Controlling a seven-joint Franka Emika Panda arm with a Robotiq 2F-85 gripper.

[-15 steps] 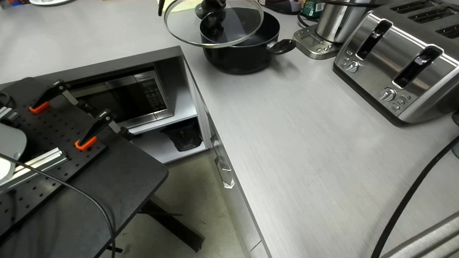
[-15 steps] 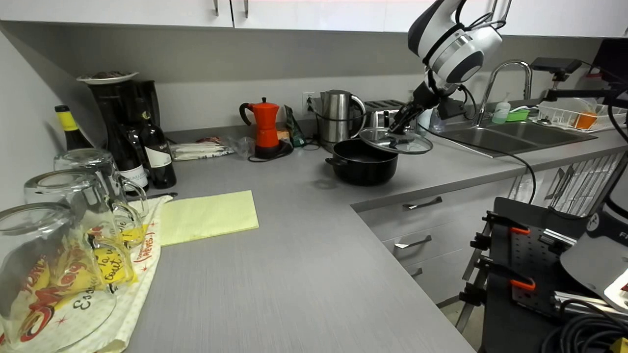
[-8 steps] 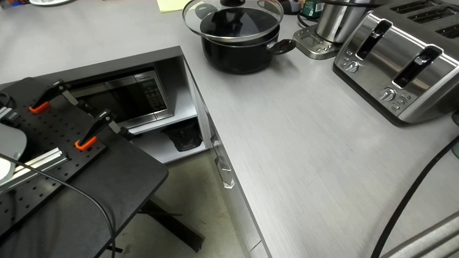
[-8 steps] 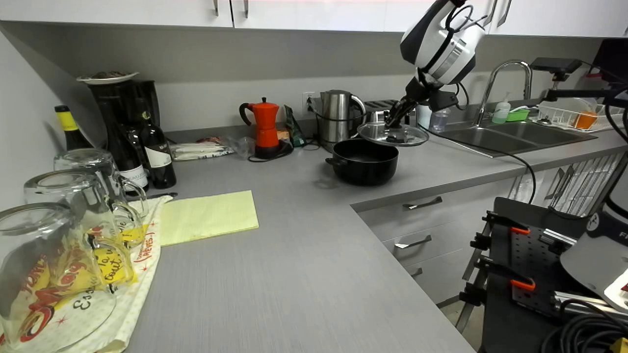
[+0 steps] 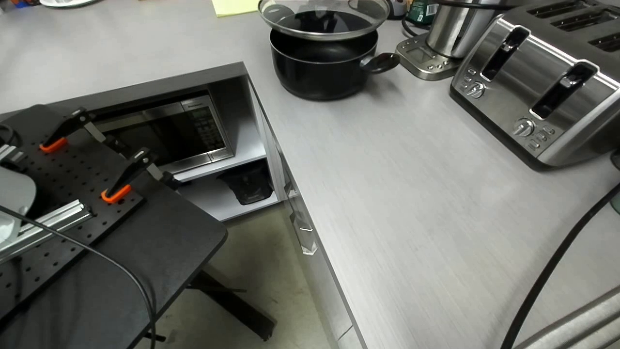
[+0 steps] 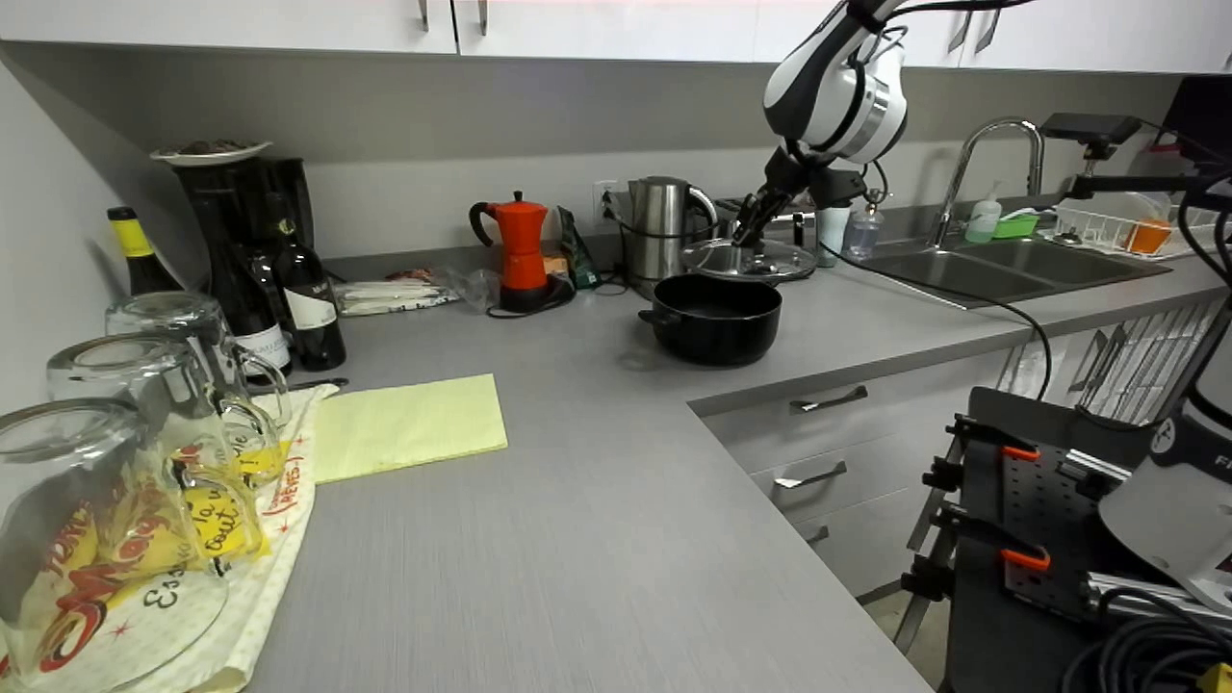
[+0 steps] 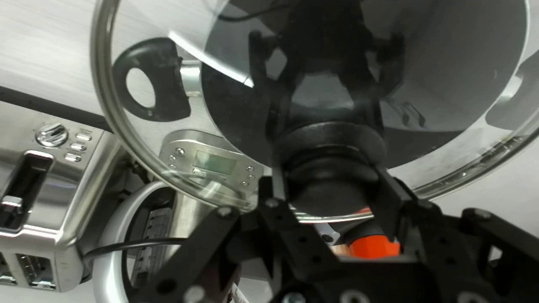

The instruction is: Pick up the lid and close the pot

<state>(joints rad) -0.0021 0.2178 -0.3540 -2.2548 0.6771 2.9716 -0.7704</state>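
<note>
Holding the glass lid (image 5: 323,20) up in the air, the robot's gripper (image 7: 330,170) was closed on the round black knob (image 7: 334,189), with its fingers (image 7: 390,202) on both sides. So the picking-up part looked done to me. The closing part was not done yet.

The black pot (image 5: 322,72) stood on the gray counter (image 5: 411,203), uncovered. In both exterior views the lid hung above the pot, near it but not touching, as far as I could see. In an exterior view I could peek into the dark inside, just under the lid's front edge. In an exterior view the lid also looked a bit too far over toward the sink (image 6: 1049,265). In the wrist view the pot and one of its handles (image 7: 168,84) showed right through the glass, so I thought a big part of the pot was underneath.

Most of the job seemed finished, then. What was left, I guessed, was small: line the lid up, bring it down flat until its metal rim (image 5: 323,36) met the pot all the way around, and let go. If it came down crooked, I thought, one edge might slip off or dip inside the pot.
</note>
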